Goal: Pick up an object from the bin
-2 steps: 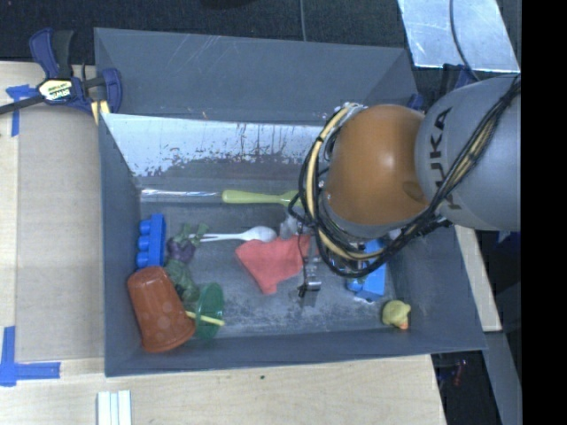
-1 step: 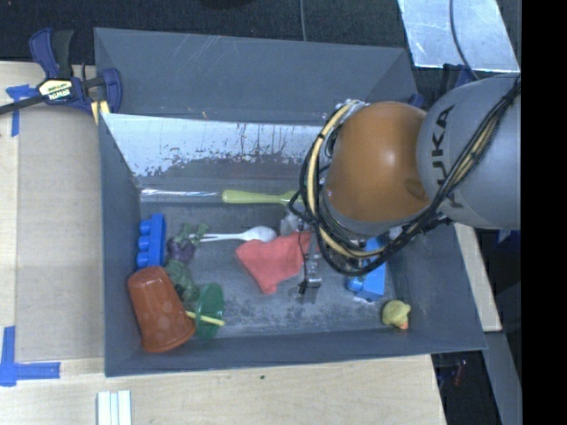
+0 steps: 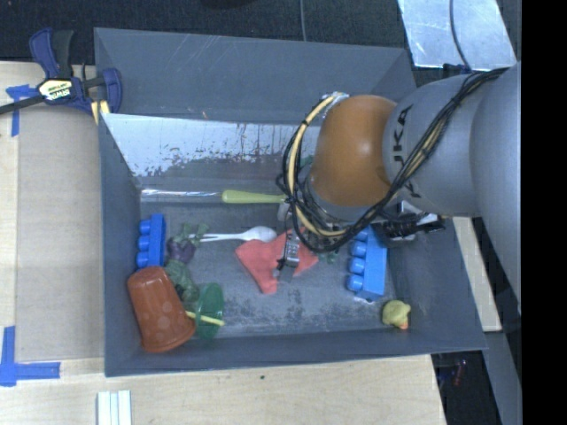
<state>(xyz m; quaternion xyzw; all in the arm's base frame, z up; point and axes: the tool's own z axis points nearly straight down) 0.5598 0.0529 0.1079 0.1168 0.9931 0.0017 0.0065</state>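
Camera view shows the hand (image 3: 289,257), open or closed I cannot tell, over a floppy red cloth-like piece (image 3: 256,260).

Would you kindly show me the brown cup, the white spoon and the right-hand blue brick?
brown cup (image 3: 161,312), camera view, its side wall.
white spoon (image 3: 260,234), camera view, its bowl.
right-hand blue brick (image 3: 372,271), camera view, its middle.

Bare bin floor (image 3: 306,315) between red piece (image 3: 255,259) and blue brick (image 3: 369,268)

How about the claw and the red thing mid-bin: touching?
Cannot tell. From above, the camera view shows the gripper over the red thing; neither contact nor gap shows.
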